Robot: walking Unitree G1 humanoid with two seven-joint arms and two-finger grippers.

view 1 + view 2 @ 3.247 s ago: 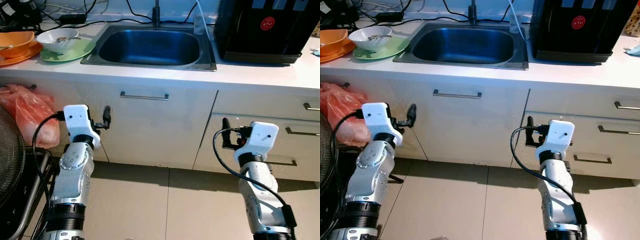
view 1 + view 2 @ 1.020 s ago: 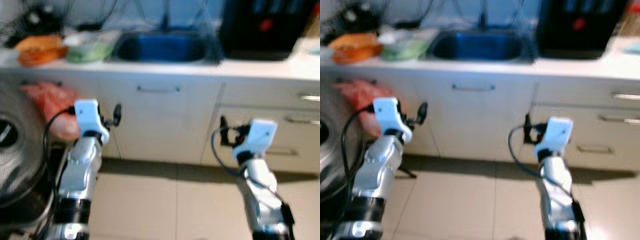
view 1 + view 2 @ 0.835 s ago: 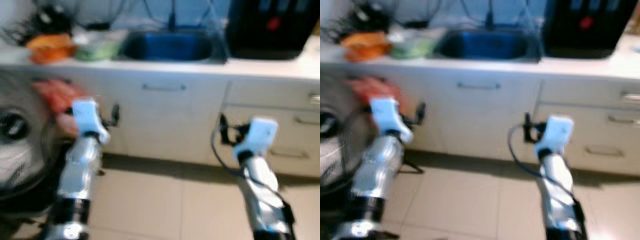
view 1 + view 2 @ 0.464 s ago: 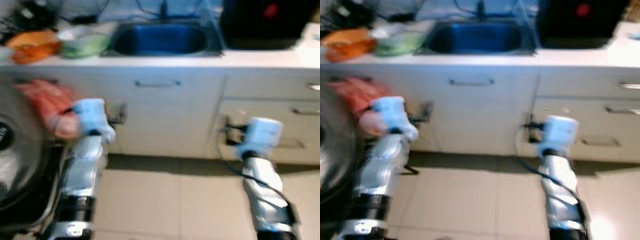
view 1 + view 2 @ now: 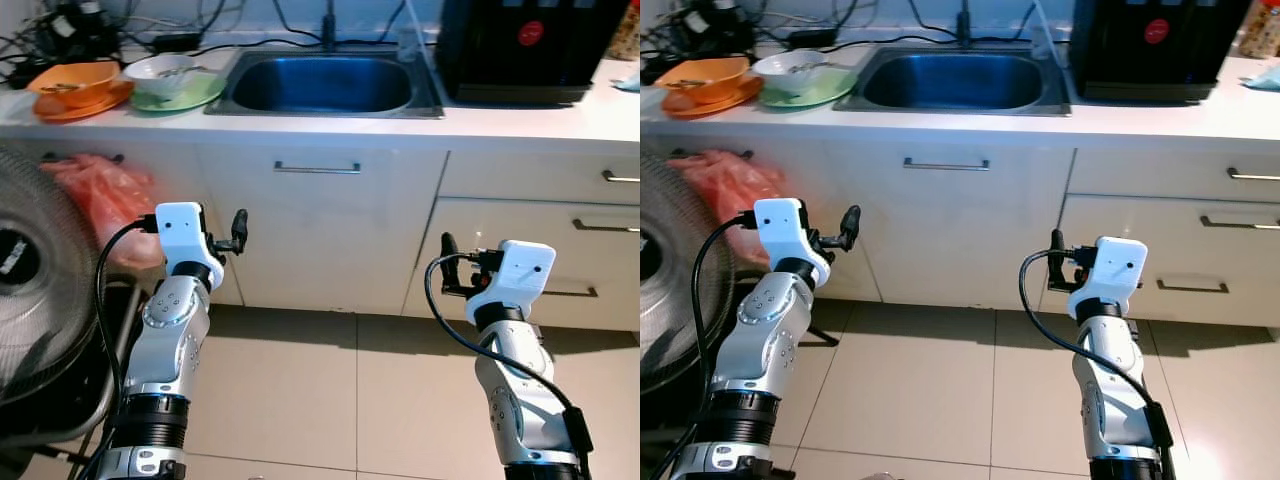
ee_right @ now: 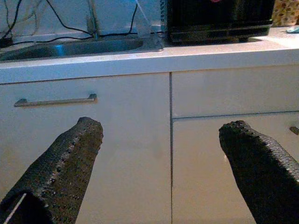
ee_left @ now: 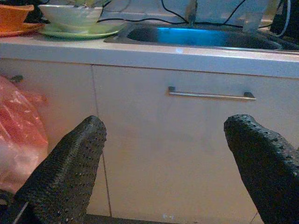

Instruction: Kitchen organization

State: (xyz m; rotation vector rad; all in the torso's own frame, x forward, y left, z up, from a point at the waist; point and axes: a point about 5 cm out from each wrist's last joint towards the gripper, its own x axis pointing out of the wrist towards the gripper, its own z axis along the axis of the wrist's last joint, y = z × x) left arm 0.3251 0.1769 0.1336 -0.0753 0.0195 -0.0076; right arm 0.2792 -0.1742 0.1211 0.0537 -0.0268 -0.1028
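A: Where's the stuff vs the pincers?

B: Dishes sit on the surface [image 5: 520,125], far left end: orange bowl [image 5: 75,80] on an orange plate, white bowl [image 5: 160,70] on a green plate [image 5: 185,95], just left of the sink [image 5: 325,85]. Up, fwd and left of both arms. Left pincer [image 5: 238,230] is nearer, right pincer [image 5: 447,250] well apart, over by the drawers [image 5: 600,230].

A: Fingers?

B: Both spread apart, empty, held low facing the cabinet door [image 7: 187,140]; its handle [image 7: 211,94] runs horizontal.

A: Change vs 3.2 s ago?

B: Whole view shifted: robot backed off and swung a bit left, fan [image 5: 40,290] now shows more. Arms same pose; dishes look unmoved.
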